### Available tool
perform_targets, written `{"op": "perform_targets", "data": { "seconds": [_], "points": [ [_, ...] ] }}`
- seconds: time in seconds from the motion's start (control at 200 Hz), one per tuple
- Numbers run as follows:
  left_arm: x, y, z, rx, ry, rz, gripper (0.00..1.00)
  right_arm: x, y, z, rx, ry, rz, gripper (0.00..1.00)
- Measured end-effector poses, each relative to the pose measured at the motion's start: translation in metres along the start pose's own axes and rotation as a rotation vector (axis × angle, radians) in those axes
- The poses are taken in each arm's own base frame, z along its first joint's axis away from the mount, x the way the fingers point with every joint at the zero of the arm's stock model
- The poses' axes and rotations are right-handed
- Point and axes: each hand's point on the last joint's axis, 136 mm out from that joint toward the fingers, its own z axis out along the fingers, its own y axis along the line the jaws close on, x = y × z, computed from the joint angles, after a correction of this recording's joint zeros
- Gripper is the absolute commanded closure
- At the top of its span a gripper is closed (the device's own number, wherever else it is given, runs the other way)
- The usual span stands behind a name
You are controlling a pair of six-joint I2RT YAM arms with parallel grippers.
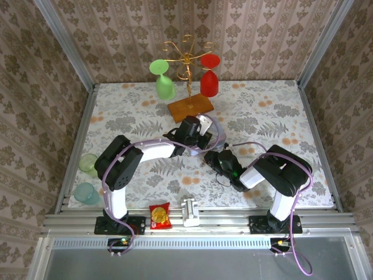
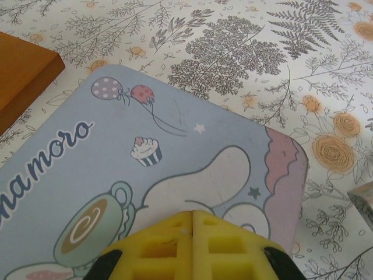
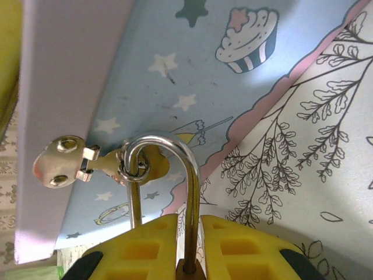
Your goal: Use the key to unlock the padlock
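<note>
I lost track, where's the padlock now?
Right wrist view: the padlock is looped through the hasp on the tin box, its shackle running down between the right gripper pads.

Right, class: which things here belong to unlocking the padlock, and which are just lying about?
Job: padlock, held by the right gripper; tin box it locks; left gripper over its lid.
Lying about: glass rack, cups, snack packet.

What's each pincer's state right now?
Left pincer: closed, nothing seen between its pads, over the blue-grey printed tin box.
Right pincer: closed on the body of the small brass padlock.
</note>
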Motion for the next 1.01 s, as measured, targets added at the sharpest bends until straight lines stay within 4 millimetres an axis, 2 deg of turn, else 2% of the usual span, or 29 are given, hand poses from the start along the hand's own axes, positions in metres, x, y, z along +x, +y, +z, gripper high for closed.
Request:
{"op": "perform_targets", "data": {
  "seconds": [0.315, 0.515, 0.74, 1.005],
  "points": [
    [0.005, -0.001, -0.005, -0.008, -0.029, 0.049, 1.00, -0.003, -0.001, -0.002, 0.026, -0.020, -0.045, 1.00],
    [0.007, -0.001, -0.008, -0.009, -0.043, 0.061, 1.00, -0.021, 0.000, -0.005, 0.034, -0.072, -0.046, 1.00],
    [0.007, -0.001, -0.009, -0.009, -0.045, 0.078, 1.00, -0.025, 0.000, -0.006, 0.042, -0.084, -0.069, 1.00],
    [0.009, 0.000, -0.011, -0.013, -0.052, 0.086, 1.00, -0.038, -0.002, -0.006, 0.039, -0.115, -0.050, 1.00]
  ]
}}
